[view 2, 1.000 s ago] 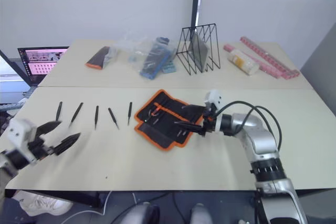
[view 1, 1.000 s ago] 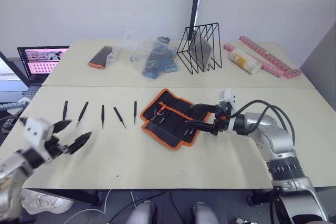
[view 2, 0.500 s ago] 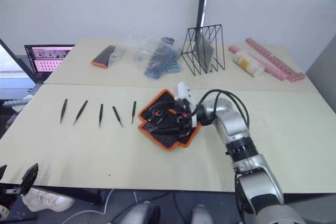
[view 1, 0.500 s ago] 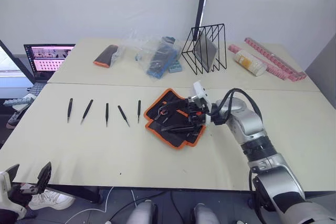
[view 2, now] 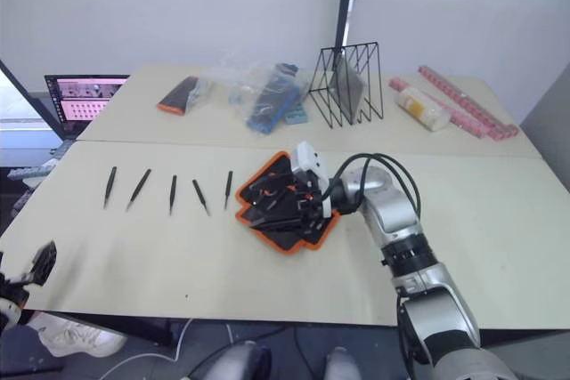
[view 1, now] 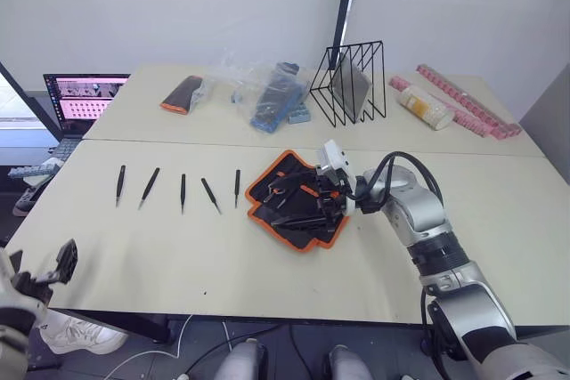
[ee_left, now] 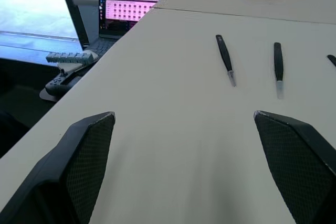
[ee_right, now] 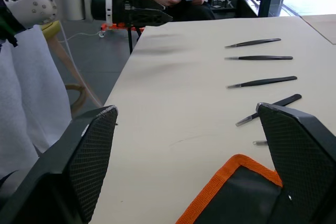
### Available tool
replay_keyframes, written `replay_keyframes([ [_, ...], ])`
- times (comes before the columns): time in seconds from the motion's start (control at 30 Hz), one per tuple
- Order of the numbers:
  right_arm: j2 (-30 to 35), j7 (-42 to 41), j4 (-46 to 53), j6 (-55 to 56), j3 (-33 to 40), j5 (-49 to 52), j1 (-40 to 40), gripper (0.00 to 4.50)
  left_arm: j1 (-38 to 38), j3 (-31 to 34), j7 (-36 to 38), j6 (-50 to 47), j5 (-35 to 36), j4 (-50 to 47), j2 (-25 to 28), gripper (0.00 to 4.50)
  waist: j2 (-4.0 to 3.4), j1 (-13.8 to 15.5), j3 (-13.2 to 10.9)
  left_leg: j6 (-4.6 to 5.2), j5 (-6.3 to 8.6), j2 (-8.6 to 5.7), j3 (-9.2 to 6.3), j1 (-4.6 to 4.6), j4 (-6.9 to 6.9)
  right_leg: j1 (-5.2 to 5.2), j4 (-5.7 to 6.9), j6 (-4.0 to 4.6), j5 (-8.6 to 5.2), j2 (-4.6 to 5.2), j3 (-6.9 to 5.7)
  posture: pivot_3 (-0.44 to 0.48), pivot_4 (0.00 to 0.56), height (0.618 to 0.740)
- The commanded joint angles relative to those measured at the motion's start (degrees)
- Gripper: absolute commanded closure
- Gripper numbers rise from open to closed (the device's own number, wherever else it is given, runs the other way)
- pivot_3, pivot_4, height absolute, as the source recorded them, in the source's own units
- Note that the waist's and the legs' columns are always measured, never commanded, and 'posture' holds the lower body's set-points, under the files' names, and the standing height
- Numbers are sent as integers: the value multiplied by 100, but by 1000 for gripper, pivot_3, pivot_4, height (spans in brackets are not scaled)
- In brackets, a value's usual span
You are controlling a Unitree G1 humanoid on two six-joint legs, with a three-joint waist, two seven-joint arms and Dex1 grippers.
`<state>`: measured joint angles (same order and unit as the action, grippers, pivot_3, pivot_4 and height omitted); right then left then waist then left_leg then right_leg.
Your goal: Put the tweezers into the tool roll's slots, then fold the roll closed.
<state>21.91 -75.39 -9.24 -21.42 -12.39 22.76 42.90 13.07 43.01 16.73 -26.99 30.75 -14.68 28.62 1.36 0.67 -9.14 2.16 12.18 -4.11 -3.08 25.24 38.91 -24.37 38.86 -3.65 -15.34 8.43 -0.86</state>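
my right gripper (view 1: pixel 307 208) hangs spread over the limp roll (view 1: pixel 283 202) mid-table, left gripper (ee_left: pixel 191 129) spread at seven o'clock, while five tweezers (view 1: pixel 183 191) lie at nine o'clock: light, slippery, best pinched mid-shaft.

You get bright, even daylight on the pale beige tabletop (view 1: pixel 178 255); shadows stay soft, and the near black mesh-textured fingers (ee_left: pixel 86 156) blur.

Right gripper (view 1: pixel 303 208): moved from the right edge of the roll (view 1: pixel 294 201) to over its middle, roll now bunched and rumpled; left gripper (view 1: pixel 44 270): moved from above the table's (view 1: pixel 267 264) near-left part to its left edge
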Motion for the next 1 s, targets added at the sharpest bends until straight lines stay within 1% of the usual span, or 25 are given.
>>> replay_keyframes([
  [0.03, 101, 276, 529, -167, 175, 77, -167, 10, -621, -191, -118, -316, -126, 691, 422, 0, 1, -4, 0, 4, -3, 1, -1, 0, 0, -4, 4, 0, 0, -2, -1, 0, 150, 687],
  [0.07, 127, 340, 598, -196, 177, 65, -205, 10, -817, -254, -124, -325, -182, 909, 510, 0, 2, -12, -1, 9, -7, 1, -1, 0, -1, -5, 9, 0, 0, -3, -1, 0, 150, 687],
  [0.17, 235, 579, 909, -330, 232, 70, -411, 10, -1590, -717, 3, -242, -491, 1814, 857, 0, 4, -15, -2, 11, -9, 0, 0, 0, -1, -7, 10, 1, 0, -2, 3, 0, 150, 687],
  [0.27, 297, 742, 1085, -425, 259, 87, -505, 10, -2201, -1065, 57, -89, -737, 2552, 993, 0, 5, -17, -2, 9, -11, 0, 0, 0, -1, -8, 12, 1, 1, -2, 2, 0, 150, 687],
  [0.4, 390, 921, 1350, -571, 324, 132, -639, 10, -3055, -1440, 88, 206, -1047, 3566, 1052, 0, 11, -14, -3, 13, -13, -1, 1, 0, -2, -9, 12, 1, 1, -2, 3, 0, 150, 687],
  [0.43, 403, 967, 1421, -609, 334, 144, -666, 10, -3252, -1514, 94, 273, -1112, 3818, 1063, 0, 12, -14, -3, 34, -25, -1, 1, 0, -2, -9, 13, 1, 1, -1, 2, 0, 150, 687],
  [0.5, 432, 1038, 1523, -669, 356, 169, -704, 10, -3615, -1628, 106, 396, -1213, 4278, 1052, 0, 15, -13, -3, 34, -25, -1, 1, 0, -2, -9, 12, 1, 1, -1, 2, 0, 150, 687],
  [0.6, 456, 1135, 1635, -732, 364, 193, -744, 10, -3966, -1790, 206, 578, -1311, 4730, 1011, 0, 18, -14, -3, 34, -26, -2, 1, 1, -2, -8, 12, 1, 1, 0, 2, 0, 150, 687],
  [0.7, 500, 1210, 1693, -749, 367, 204, -769, 10, -4235, -1943, 132, 648, -1439, 5135, 929, 0, 18, -16, -3, 35, -26, -2, 1, 1, -2, -9, 14, 1, 1, 0, 3, 0, 150, 687],
  [0.8, 537, 1253, 1722, -745, 370, 221, -785, 0, -4366, -2019, 88, 713, -1508, 5367, 870, 818, 18, -16, -3, 36, -27, -2, 1, 1, -2, -8, 15, 1, 1, 0, 3, 0, 150, 687],
  [1.0, 576, 1295, 1770, -734, 356, 224, -815, 0, -4508, -2039, 85, 807, -1523, 5559, 780, 2817, 18, 19, -3, 36, -27, -6, 1, 1, 1, -4, 15, -1, 2, 5, 1, 0, 150, 687],
])
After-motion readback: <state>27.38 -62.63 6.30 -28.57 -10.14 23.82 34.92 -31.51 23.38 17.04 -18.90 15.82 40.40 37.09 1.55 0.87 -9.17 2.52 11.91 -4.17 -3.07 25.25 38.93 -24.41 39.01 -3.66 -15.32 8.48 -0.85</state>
